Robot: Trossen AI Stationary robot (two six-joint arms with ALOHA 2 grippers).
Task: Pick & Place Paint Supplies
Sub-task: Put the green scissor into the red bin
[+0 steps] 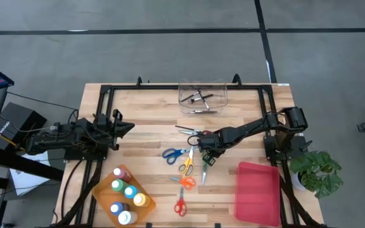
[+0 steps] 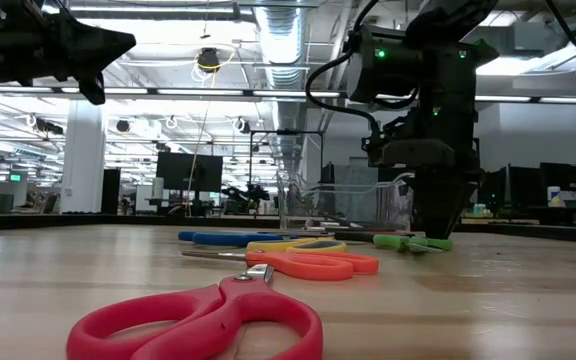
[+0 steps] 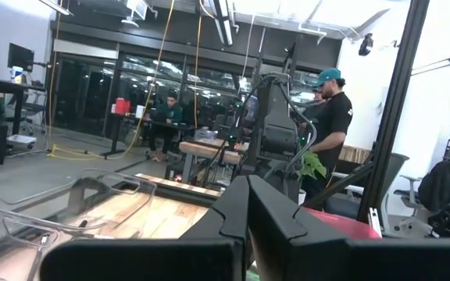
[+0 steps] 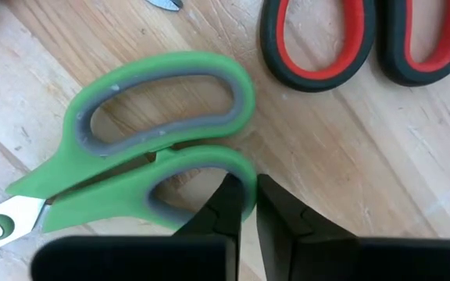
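Note:
Green scissors [image 4: 155, 148] with grey-lined handles lie flat on the wooden table [image 1: 151, 126], just right of centre. My right gripper [image 4: 250, 191] points down over them, shut on one handle loop; it also shows in the high view [image 1: 206, 156] and the low view [image 2: 438, 228]. Black-and-red scissors [image 4: 342, 39] lie close by on the far side. Blue [image 1: 173, 154], yellow [image 1: 187, 164], orange [image 1: 185, 182] and red [image 1: 180, 206] scissors lie to the left and nearer. My left gripper [image 1: 124, 126] waits shut at the table's left, above the top. My right gripper has the outer end of one handle loop's rim [image 4: 244, 173] of the green scissors pinched between its fingers. One finger [image 4: 223, 201] stands inside the loop, the other [image 4: 281, 209] outside. The fingers come from above, pointing down. The scissors rest flat on the table.
A clear bin [image 1: 201, 96] with thin dark brushes stands at the far edge. An orange tray [image 1: 101, 194] holds several paint bottles at the near left. A pink bin [image 1: 257, 193] sits near right, with a potted plant [image 1: 317, 170] beyond the right edge. People stand in the room behind.

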